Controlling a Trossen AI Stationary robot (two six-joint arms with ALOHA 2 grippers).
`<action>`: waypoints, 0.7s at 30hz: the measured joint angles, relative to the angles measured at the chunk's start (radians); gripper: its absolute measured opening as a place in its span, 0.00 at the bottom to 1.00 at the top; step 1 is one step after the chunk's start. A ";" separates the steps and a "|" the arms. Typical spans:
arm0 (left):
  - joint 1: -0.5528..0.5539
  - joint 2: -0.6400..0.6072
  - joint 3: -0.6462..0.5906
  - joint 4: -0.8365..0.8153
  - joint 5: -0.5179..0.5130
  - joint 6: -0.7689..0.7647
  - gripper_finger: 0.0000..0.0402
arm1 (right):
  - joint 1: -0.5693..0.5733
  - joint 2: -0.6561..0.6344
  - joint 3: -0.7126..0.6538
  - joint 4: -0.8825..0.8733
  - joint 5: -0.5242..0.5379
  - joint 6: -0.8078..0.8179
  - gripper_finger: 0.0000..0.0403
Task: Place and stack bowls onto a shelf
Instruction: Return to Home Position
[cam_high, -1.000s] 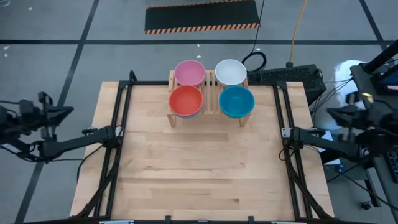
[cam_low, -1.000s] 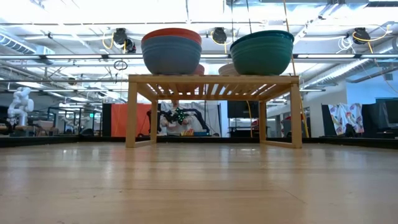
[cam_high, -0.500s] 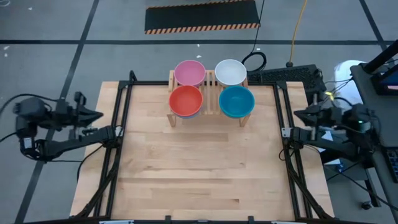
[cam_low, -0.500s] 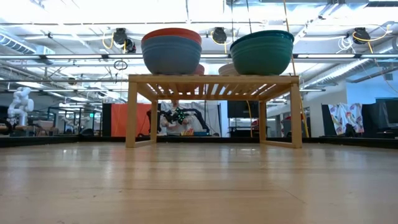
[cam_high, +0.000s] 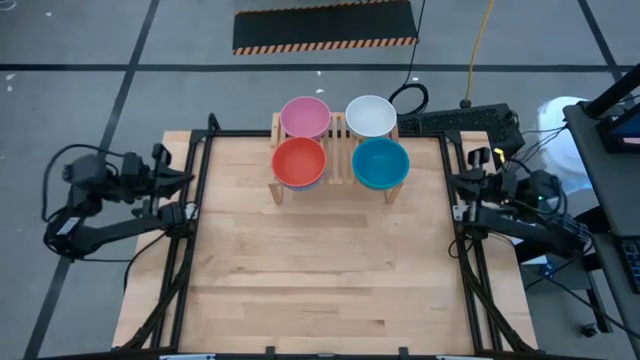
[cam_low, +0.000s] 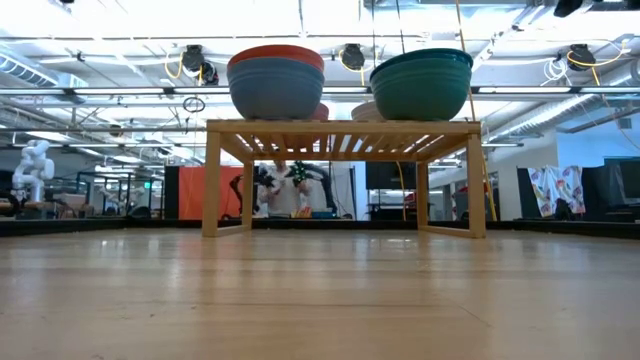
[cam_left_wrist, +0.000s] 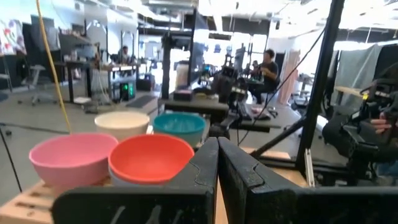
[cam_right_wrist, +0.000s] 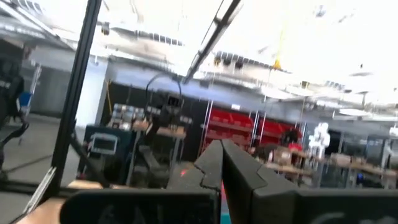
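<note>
Swinging inward: left jaws, right jaws.

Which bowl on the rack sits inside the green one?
The teal-blue bowl, lower right of the four in the high view; the low view shows its rim above the green bowl. The red bowl tops the blue bowl.

A: Where's the shelf (cam_high: 339, 132)?
B: Far edge of the counter (cam_high: 320, 280), centred. Left stack (cam_high: 299, 162) and right stack (cam_high: 380, 163) in front, two bowls each. Back-left bowl (cam_high: 304, 116) and back-right bowl (cam_high: 371, 115) behind them.
A: Arms?
B: Left pincer (cam_high: 180, 178) at the counter's left edge, right pincer (cam_high: 462, 180) at its right edge.
</note>
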 joint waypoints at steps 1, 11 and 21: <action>0.000 0.000 -0.010 0.000 0.000 0.002 0.04 | 0.000 0.000 -0.020 0.039 0.000 -0.001 0.00; 0.000 0.007 -0.080 0.011 0.000 -0.068 0.04 | 0.000 0.000 -0.179 0.288 0.014 0.132 0.00; 0.000 0.007 -0.228 0.184 0.056 -0.011 0.04 | 0.000 0.028 -0.267 0.268 0.034 0.236 0.00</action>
